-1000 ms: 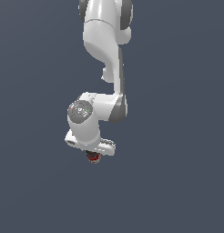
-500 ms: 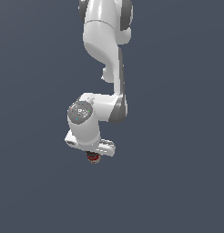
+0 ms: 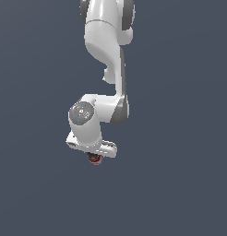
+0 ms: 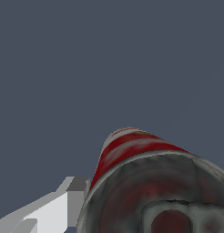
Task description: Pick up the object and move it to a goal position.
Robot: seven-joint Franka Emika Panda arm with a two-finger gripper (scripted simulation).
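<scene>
In the exterior view the hand's body covered nearly all of the can (image 3: pixel 94 160); only a small red sliver showed at its six o'clock, too small to read. The gripper (image 3: pixel 93 156) fingertips were hidden there. In the wrist view the picture's edge cut off the can's dark top and one pale finger (image 4: pixel 50 213).

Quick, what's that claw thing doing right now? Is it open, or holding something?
Gripper: closed on the small red and white can, which takes up the lower right of the wrist view.
</scene>
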